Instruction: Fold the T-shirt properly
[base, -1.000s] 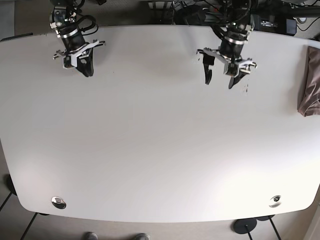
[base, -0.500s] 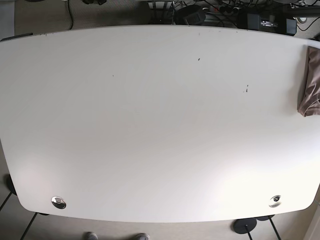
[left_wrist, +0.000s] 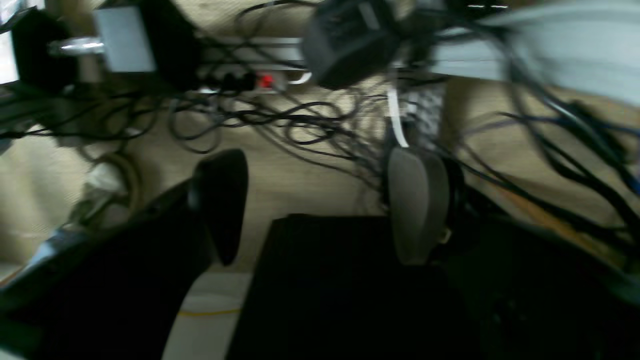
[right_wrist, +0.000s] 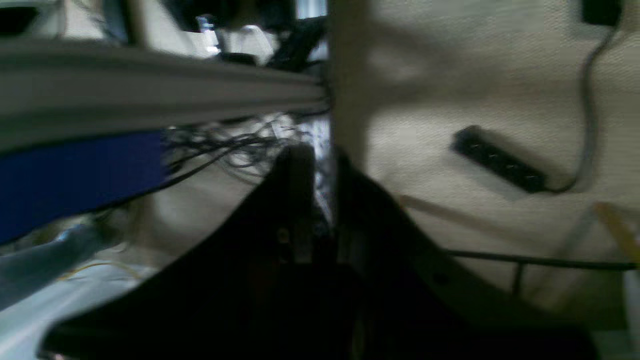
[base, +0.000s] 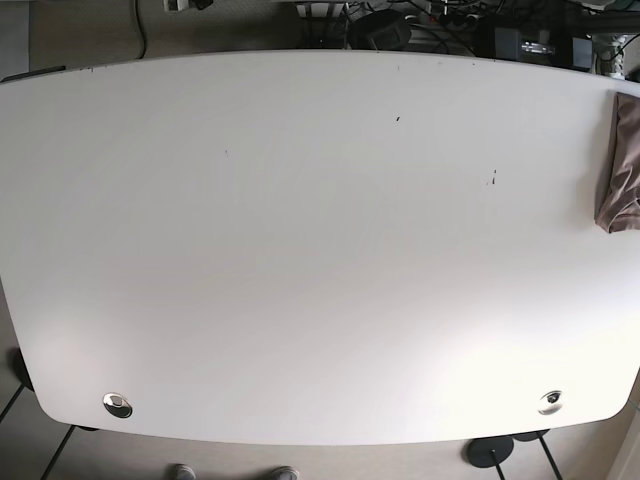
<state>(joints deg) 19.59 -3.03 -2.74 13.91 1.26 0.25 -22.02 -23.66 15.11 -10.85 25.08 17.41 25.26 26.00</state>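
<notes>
At the right edge of the base frame, the T-shirt (base: 622, 165) lies bunched on the white counter (base: 300, 250). My left end effector (left_wrist: 320, 205) is spread apart over tangled cables (left_wrist: 300, 120); my right end effector (right_wrist: 315, 200) is pressed together.

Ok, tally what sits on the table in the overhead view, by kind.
T-shirt: 1, brownish, at the table's right edge, partly cut off
Metal grommets: 2
Grippers over the table: 0
Total: 3
</notes>
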